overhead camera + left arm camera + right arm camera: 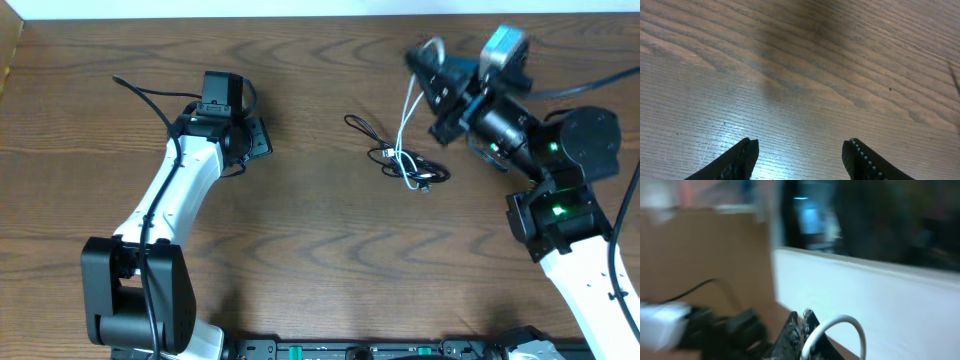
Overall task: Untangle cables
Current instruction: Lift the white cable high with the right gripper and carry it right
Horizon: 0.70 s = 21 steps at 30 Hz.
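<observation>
White cable [404, 120] tight in right claw [801, 317] above wood-grain table [300, 240]; left claw [800, 150] apart, empty.

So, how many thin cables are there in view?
2. The white cable runs from the shut right gripper down to the table; the black cable lies on the table, crossing the white one's lower end.

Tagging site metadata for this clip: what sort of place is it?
Likely an indoor robotics lab bench: a left arm and right arm mounted at a wood-grain table, a white cable and black cable as props, and a white panel with what may be a lit screen behind.
</observation>
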Available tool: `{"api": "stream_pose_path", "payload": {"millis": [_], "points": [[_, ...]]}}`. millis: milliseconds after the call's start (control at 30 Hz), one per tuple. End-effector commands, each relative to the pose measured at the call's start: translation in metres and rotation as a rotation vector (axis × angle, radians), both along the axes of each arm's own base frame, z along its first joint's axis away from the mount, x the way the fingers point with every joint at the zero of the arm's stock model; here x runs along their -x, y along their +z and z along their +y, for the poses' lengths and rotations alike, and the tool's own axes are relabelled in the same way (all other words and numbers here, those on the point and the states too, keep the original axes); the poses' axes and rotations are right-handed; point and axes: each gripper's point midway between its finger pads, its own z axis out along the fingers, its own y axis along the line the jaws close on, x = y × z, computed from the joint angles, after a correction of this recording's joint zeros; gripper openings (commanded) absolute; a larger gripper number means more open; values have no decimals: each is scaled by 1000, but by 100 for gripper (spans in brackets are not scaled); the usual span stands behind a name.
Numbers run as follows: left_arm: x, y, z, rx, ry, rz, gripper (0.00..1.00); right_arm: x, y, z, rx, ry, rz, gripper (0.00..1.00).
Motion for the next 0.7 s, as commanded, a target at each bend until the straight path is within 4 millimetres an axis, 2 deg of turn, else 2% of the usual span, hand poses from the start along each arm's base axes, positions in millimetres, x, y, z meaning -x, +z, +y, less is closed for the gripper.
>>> {"api": "stream_pose_path", "payload": {"millis": [0,100,267,367,433,533,600,667], "points": [[3,-7,4,-10,18,18,59,-31,8,-34,-189,-219,98,1],[3,-7,4,-10,18,18,59,-24,32,-34,-243,-194,5,2],[3,-7,4,-10,18,18,59,7,90,-49,-358,-184,-250,1],[2,-6,4,-10,18,17,59,15,106,-62,-415,-220,-322,1],[2,-6,4,-10,18,17,59,9,106,-73,-445,-281,-309,1],[2,-6,4,-10,18,17,59,-12,88,-83,-464,-370,-207,2],[2,-6,4,-10,18,17,59,-18,76,-67,-418,-301,-155,1],[2,-6,4,-10,18,17,59,-15,54,-27,-300,-120,-101,2]]}}
